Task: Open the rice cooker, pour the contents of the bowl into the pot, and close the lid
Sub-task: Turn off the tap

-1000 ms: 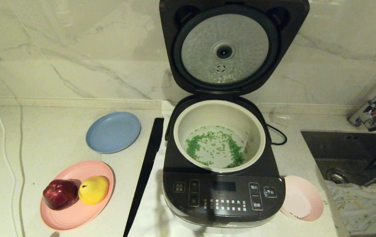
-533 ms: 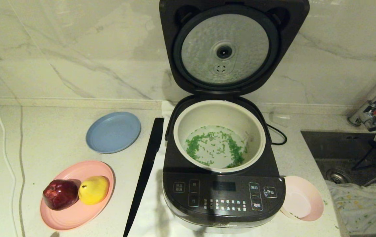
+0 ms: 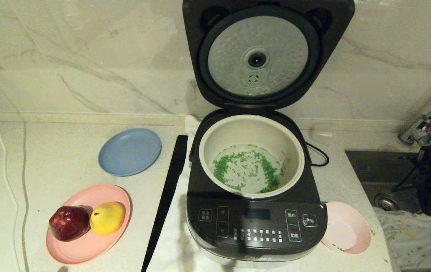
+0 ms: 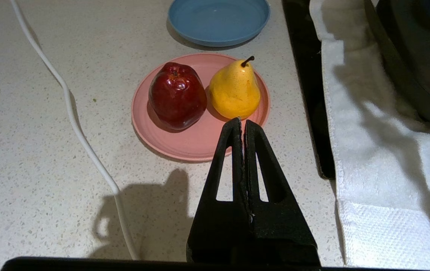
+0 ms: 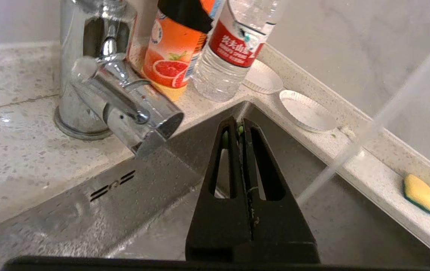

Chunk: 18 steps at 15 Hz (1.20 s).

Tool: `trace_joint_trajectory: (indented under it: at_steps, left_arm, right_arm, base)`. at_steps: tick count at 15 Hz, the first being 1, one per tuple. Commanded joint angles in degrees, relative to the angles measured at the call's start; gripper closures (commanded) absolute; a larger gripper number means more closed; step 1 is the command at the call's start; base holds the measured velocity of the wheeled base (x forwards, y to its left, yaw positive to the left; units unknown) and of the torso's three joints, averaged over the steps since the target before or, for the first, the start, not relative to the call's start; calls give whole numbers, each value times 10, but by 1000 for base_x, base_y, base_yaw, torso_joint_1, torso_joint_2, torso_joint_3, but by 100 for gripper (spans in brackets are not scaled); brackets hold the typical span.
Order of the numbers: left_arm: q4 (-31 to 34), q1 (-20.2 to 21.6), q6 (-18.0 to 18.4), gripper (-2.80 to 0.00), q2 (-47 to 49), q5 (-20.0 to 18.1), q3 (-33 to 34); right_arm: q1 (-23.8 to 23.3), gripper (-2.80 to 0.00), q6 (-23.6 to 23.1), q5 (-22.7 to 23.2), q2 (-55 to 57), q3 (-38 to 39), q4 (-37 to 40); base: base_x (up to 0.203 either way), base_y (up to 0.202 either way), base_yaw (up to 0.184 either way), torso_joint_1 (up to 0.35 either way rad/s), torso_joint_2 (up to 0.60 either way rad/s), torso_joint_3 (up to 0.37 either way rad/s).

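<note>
Rice cooker (image 3: pixel 255 211) sits at centre frame in the head view with its lid (image 3: pixel 264 53) raised upright against the marble wall, and one pot (image 3: pixel 251 130) inside it holding the contents (image 3: pixel 245 168), green bits scattered over its floor. One bowl (image 3: pixel 347 232) rests just beside the cooker's lower right corner. All of these lie well apart from both grippers. The right gripper (image 5: pixel 238 130), fingers pressed together with green specks stuck near the tips, hangs over the sink (image 5: pixel 162 210) at the right edge; its wrist view shows the faucet (image 5: pixel 117 98), two bottles and a sponge. The left gripper (image 4: pixel 242 124), also closed on nothing, hovers near one pink plate (image 4: pixel 200 139) carrying one apple (image 4: pixel 177 94) and one pear (image 4: pixel 234 90), with one blue plate (image 4: pixel 218 20) beyond.
</note>
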Motion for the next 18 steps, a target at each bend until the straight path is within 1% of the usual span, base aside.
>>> trace_joint_trajectory:
  at_steps: [1,4,8,18]
  left_arm:
    - [0,0,0,0,0,0,3]
    - [0,0,0,0,0,0,3]
    - [0,0,0,0,0,0,3]
    - [0,0,0,0,1,0,3]
  right_arm:
    - [4,0,-4,-2,26,-28,-5]
    - [26,0,-8,-4,34,-46,-5]
    - [46,0,-28,-14,49,-79,-5]
    - [47,0,-45,-22,41,-101,-5]
  base:
    - [0,0,0,0,0,0]
    - [0,0,0,0,0,0]
    - [0,0,0,0,0,0]
    - [0,0,0,0,0,0]
